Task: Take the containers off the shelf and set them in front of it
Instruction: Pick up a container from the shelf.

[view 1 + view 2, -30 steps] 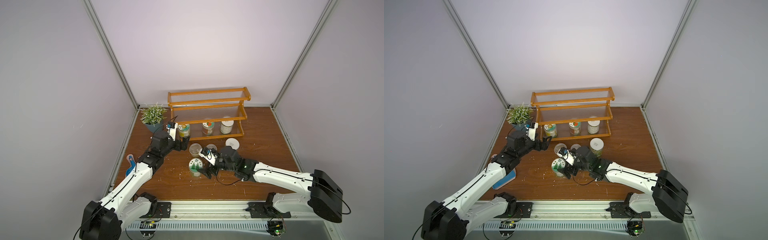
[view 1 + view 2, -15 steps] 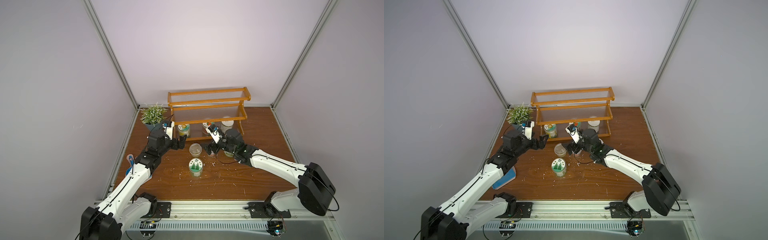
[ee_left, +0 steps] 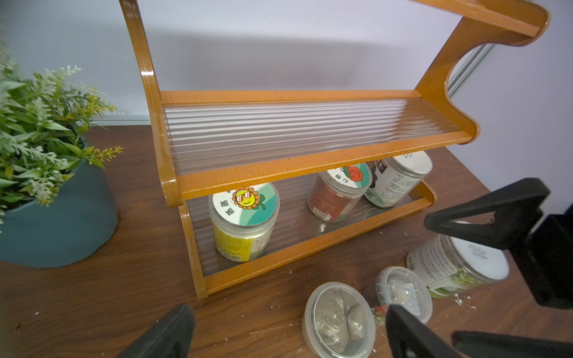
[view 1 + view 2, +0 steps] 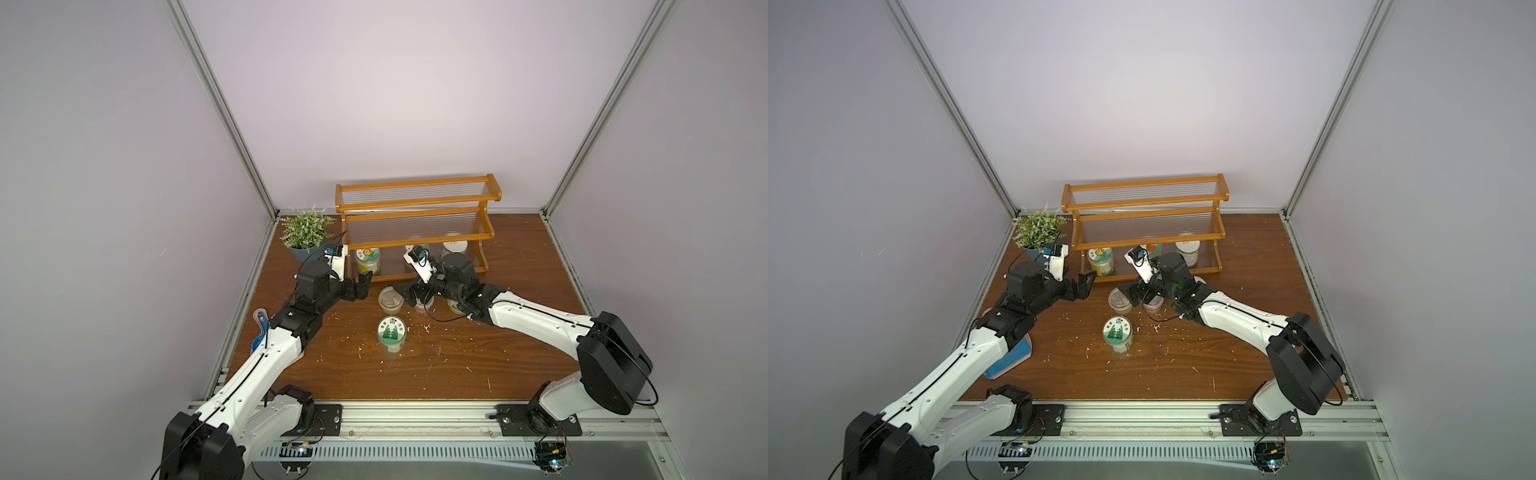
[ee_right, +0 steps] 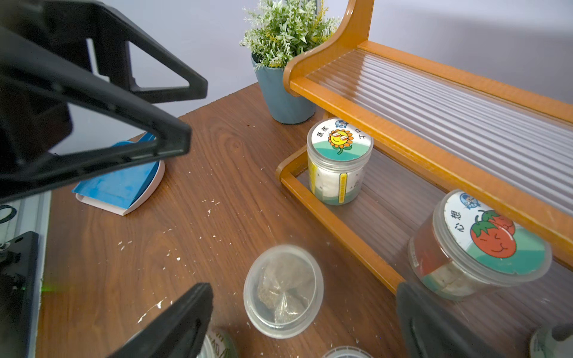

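Shelf [image 4: 415, 242]: orange-brown frame with ribbed clear panels, standing at the far middle of the tabletop [image 4: 478, 357]. Lowest tier, left to right: sunflower-lid jar [image 3: 245, 217], clear, with yellow and white packing over a green band; tomato-lid jar [image 3: 339, 192], with red and pale contents; plain white-lid jar [image 3: 400, 181], wrapped in a printed label that hides its contents. On the tabletop just in front of the shelf: wide clear tub [image 5: 283, 289], lidded, holding grey-brown lumps in clear wrap; small lidded cup [image 3: 403, 289], just right of the tub, with a pale sachet inside; green-print jar [image 3: 459, 266], further right, white lid, contents not legible; tree-lid jar [image 4: 391, 334], nearest of all and standing alone, contents unclear. Left fingers [image 3: 164, 336]: spread wide, holding nothing, near the shelf's left end and apart from the sunflower-lid jar. Right fingers [image 5: 179, 322]: spread wide, holding nothing, above the tub and the small cup. Plant pot [image 5: 282, 96]: grey-blue, left of the shelf. Blue dustpan [image 5: 124, 183]: at the tabletop's left edge. White crumbs lie scattered over the wood.
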`<move>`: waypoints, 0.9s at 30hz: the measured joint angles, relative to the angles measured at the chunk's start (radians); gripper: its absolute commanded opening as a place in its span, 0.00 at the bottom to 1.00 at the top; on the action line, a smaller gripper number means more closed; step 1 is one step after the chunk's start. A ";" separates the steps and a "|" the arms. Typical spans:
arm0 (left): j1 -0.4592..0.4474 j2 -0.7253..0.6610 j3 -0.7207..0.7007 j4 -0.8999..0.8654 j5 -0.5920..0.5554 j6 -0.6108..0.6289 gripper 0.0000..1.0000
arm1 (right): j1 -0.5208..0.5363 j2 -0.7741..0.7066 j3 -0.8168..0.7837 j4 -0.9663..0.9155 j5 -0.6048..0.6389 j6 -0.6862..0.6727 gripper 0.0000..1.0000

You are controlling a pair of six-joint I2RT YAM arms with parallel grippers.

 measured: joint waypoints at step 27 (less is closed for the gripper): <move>-0.001 0.553 0.150 0.315 -0.077 0.025 0.99 | -0.014 -0.167 0.000 -0.174 -0.066 -0.021 0.99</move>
